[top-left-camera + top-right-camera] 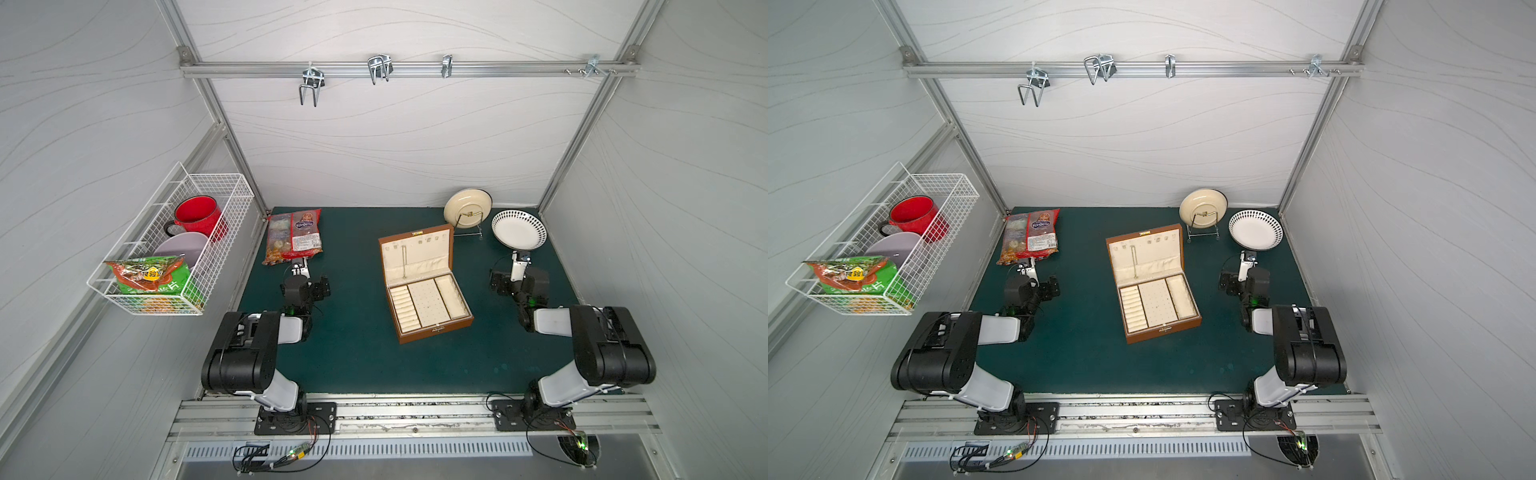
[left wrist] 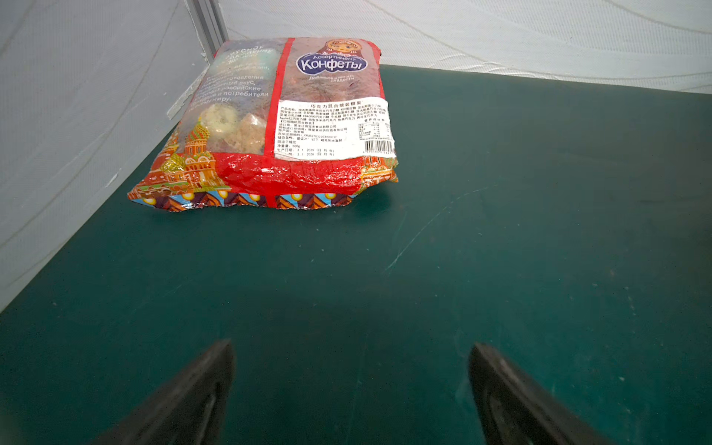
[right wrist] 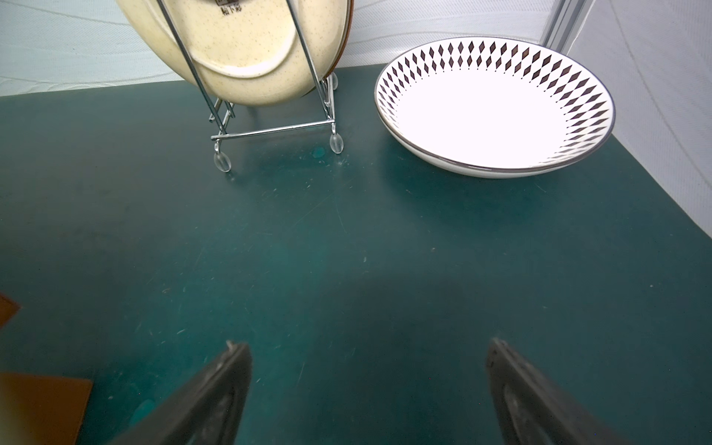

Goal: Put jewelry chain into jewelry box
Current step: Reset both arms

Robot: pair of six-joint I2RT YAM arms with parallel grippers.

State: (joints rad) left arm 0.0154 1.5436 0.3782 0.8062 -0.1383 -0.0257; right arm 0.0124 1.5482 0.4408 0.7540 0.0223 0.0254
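Jewelry chain (image 1: 404,261), in both top views, hangs straight down the open jewelry box (image 1: 435,329) lid lining, roughly midway between left end effector (image 1: 300,268) and right end effector (image 1: 520,254). Left wrist view: released, empty, facing a candy bag (image 2: 277,115). Right wrist view: released, empty, facing a bowl (image 3: 493,162).

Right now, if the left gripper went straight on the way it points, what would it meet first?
Most likely the candy bag, whose near red edge lies ahead of the open left gripper, with only bare green mat between. Height is hard to judge, so it could graze the mat first.
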